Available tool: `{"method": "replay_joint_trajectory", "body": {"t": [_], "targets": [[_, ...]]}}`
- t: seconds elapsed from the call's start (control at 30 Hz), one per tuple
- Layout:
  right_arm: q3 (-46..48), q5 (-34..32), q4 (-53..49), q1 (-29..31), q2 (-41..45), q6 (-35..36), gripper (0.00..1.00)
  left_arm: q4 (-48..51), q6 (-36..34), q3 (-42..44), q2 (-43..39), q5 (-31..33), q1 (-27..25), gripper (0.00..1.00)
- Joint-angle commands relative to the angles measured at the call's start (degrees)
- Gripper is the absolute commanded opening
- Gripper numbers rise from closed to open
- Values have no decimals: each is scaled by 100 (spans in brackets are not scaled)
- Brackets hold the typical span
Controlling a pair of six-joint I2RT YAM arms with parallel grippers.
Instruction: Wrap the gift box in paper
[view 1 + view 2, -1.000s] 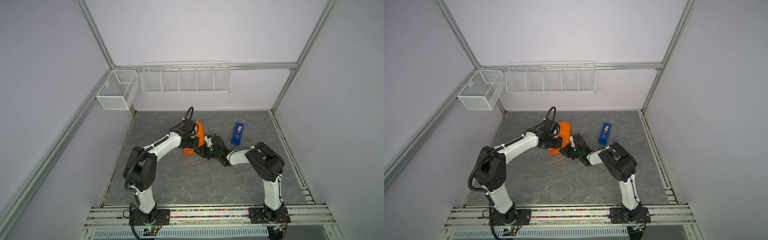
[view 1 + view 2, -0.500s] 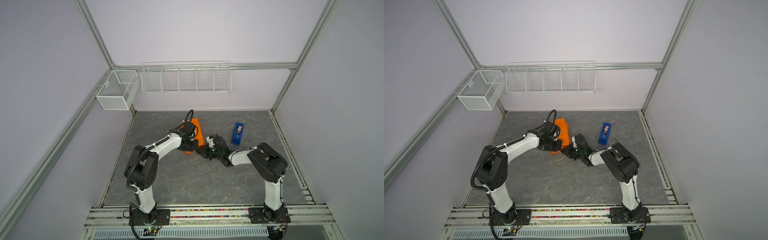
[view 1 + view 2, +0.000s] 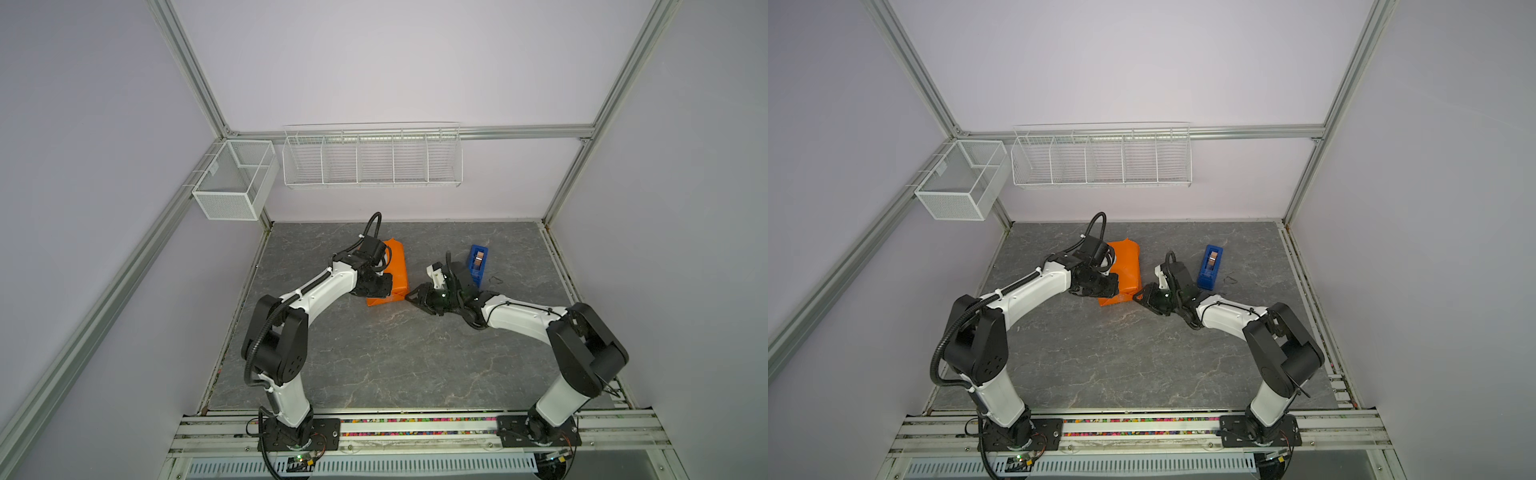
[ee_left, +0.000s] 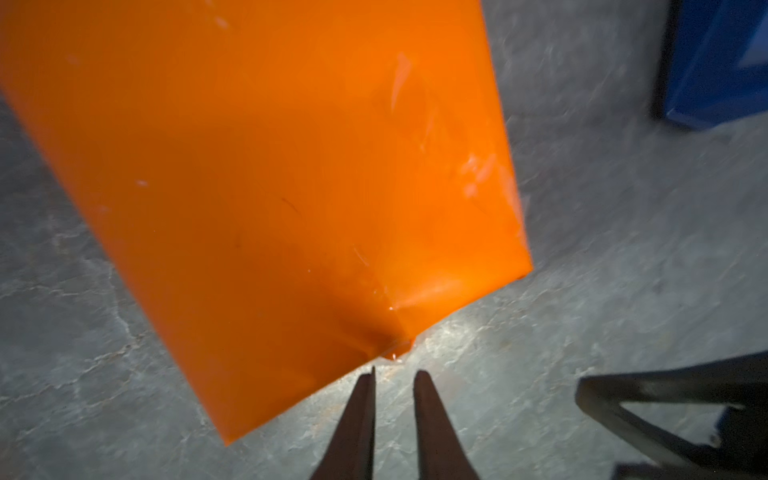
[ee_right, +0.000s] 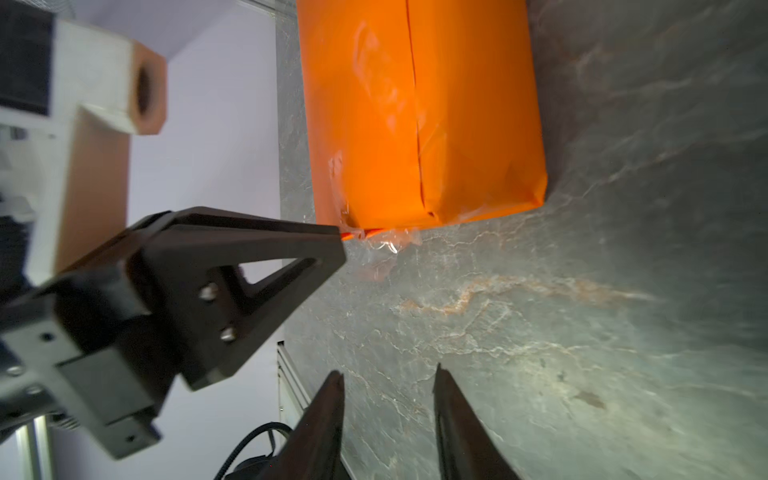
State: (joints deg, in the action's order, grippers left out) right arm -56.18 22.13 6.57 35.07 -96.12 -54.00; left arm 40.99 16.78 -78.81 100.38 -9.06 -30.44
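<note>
Grey stone-patterned table [image 3: 374, 353] under lilac walls: we see the paper [image 3: 397, 266] folded into a closed orange parcel lying left of centre, with the gift box hidden from us. Our left arm bends at the elbow and slants inward. The left gripper [image 4: 395, 374] sits low at the parcel's near corner, jaws a narrow slit, holding nothing. Our right arm lies low, reaching across. The right gripper [image 5: 388, 372] points at the same end, near but apart, jaws moderately spread and empty.
</note>
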Motion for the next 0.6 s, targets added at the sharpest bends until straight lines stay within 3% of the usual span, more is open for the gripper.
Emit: {"method": "replay_joint_trajectory", "body": {"t": [0.0,0.07,0.2,0.4,0.57], "targets": [[-730,-286,-1602,-250,-19,1305,48,67,1,-233,-404,73,227,31],[-1274,-150,-2093,-411,-367,1746,53,58,18,-195,-440,201,394,43],[-2194,396,-2489,-671,-1247,2205,59,130,-145,-252,-230,384,705,55],[-3475,1081,-2831,-733,-2379,2548,63,6,-183,-414,264,115,1247,62],[-3684,1374,-2685,-683,-2674,2465,54,-207,-213,-675,687,-454,1527,65]]}}
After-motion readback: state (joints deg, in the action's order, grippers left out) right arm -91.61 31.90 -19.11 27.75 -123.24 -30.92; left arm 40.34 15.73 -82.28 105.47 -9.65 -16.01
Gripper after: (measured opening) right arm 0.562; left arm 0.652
